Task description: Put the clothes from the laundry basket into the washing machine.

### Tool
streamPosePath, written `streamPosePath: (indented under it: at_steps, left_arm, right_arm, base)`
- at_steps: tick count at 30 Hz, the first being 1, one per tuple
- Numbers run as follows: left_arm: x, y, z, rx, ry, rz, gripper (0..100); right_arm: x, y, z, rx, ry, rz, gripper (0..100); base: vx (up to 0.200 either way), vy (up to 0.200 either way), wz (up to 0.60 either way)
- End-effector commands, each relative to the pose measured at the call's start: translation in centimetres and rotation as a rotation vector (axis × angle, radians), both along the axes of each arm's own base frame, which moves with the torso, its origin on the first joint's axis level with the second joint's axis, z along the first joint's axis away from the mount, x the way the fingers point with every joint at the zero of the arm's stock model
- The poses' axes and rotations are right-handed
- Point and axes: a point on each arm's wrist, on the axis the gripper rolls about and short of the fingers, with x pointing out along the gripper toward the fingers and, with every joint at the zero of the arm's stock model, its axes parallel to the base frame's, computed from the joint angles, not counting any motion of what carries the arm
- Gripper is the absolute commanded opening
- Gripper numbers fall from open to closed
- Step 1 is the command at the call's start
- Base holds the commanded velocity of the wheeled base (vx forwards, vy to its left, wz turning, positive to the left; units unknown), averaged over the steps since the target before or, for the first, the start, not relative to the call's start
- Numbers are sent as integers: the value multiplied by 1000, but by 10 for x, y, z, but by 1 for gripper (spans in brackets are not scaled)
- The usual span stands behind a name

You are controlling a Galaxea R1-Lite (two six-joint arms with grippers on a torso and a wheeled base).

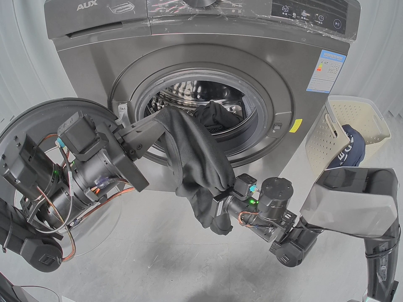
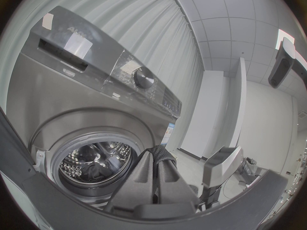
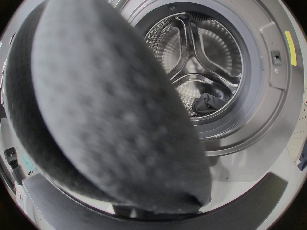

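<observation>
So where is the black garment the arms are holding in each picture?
Head view: black garment hangs mid-picture before the washer.
Left wrist view: its edge pinched in the left gripper.
Right wrist view: blurred, close up, beside the steel drum.
Shared landmark: that steel drum.

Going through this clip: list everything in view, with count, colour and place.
washing machine: one, grey, front-loader straight ahead
door: one, grey, swung open to the robot's left
black garment: one, black, hanging in front of the opening between both grippers
drum garment: one, black, lying inside the drum
laundry basket: one, cream, on the floor to the right of the machine
navy garment: one, dark blue, draped over the basket's front edge
left gripper: one, black, shut on the black garment's upper end by the opening
right gripper: one, black, shut on the garment's lower part
</observation>
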Motion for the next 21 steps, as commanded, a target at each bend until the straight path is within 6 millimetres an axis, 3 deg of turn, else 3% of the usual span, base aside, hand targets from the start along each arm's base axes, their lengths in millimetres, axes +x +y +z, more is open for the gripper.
streamPosePath:
  at_steps: [1, 9, 17, 21]
  left_arm:
    - [17, 3, -20, 45, 59, 52, 0]
    - [19, 6, -40, 95, 128, 66, 0]
    - [20, 6, -57, 144, 175, 70, 0]
    - [20, 6, -63, 166, 183, 76, 0]
  right_arm:
    - [-26, -27, 37, 12, -17, -2, 0]
    - [-55, -60, 52, -2, 17, -6, 0]
    - [-64, -68, 70, 28, -19, -15, 0]
    - [-62, -70, 69, 26, -15, -22, 0]
  base:
    - [0, 0, 0]
    - [0, 0, 0]
    - [0, 0, 0]
    - [0, 0, 0]
